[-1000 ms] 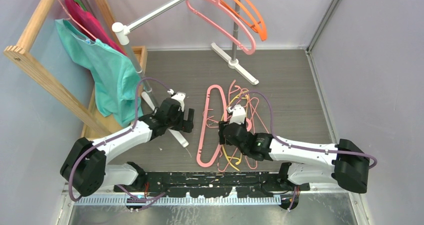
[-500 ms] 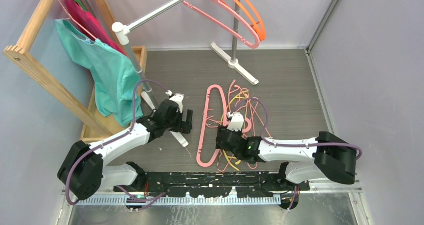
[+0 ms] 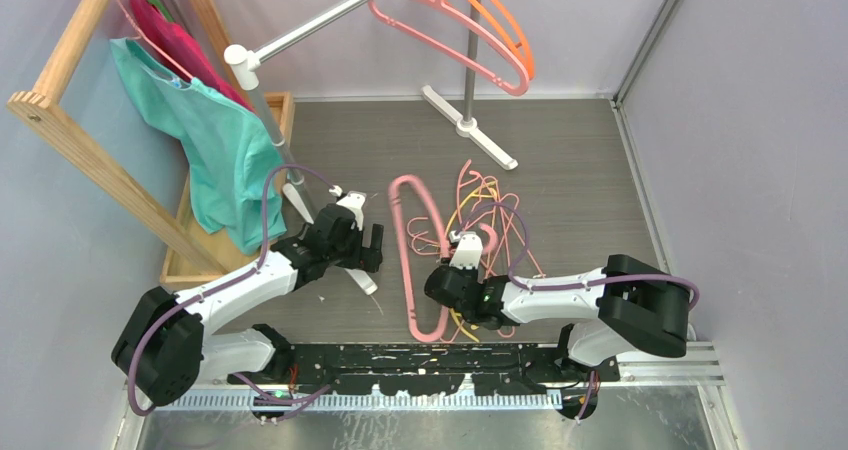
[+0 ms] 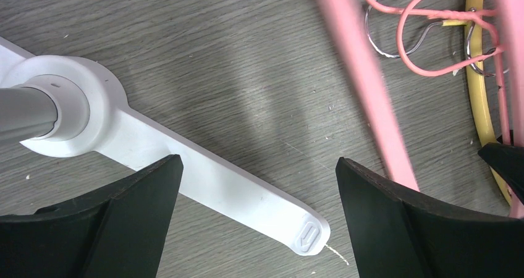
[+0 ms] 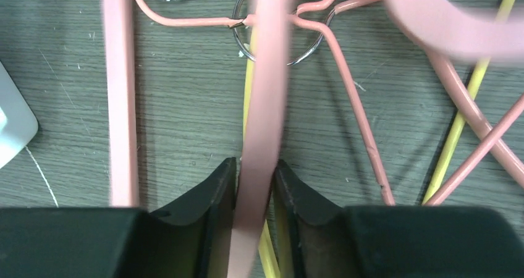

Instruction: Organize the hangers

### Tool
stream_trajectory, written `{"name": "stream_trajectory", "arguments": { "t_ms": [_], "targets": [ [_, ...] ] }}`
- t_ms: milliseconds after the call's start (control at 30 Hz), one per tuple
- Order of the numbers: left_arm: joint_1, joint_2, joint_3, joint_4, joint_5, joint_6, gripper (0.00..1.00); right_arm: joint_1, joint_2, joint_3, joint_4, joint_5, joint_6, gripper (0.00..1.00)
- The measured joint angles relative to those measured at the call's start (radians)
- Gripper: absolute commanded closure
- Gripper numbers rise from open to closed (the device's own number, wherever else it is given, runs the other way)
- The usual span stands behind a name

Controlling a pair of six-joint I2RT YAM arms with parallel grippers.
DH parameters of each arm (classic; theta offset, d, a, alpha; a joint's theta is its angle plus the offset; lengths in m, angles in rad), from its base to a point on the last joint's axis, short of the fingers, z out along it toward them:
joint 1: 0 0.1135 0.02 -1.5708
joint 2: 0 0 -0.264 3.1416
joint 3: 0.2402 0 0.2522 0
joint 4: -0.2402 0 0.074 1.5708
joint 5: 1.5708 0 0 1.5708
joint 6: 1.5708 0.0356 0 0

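A thick pink hanger (image 5: 264,105) between right jaws — left jaws wide.

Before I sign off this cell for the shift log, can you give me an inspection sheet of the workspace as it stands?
Surface: grey wood-grain floor, a few specks.
Job's things: thick pink hanger gripped by one bar; thin hangers tangled on the floor beside it; hung hangers, pink and orange, on the metal rail.
Clutter: teal and magenta garments draped on the wooden rack.
Grippers: right gripper shut on the thick pink hanger; left gripper open, empty, above the rack's white foot.
Cables: purple cables along both arms; the right one arches above the tangle.
Surroundings: lilac walls around.
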State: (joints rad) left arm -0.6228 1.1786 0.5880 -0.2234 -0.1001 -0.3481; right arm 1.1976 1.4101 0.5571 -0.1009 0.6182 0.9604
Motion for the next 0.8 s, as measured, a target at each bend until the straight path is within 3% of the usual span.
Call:
{"name": "stream_trajectory", "arguments": {
  "t_ms": [167, 467, 800],
  "targets": [
    [0.000, 0.000, 0.000, 0.000, 0.000, 0.000, 0.02, 0.018, -0.001, 0.023, -0.050, 0.031, 0.012, 0.83],
    [0.000, -0.001, 0.000, 0.001, 0.000, 0.000, 0.02, 0.085, -0.054, 0.186, -0.310, 0.170, -0.024, 0.90],
    [0.000, -0.001, 0.000, 0.001, 0.001, 0.000, 0.02, 0.112, -0.069, 0.454, -0.535, 0.400, -0.255, 0.94]
  ]
}}
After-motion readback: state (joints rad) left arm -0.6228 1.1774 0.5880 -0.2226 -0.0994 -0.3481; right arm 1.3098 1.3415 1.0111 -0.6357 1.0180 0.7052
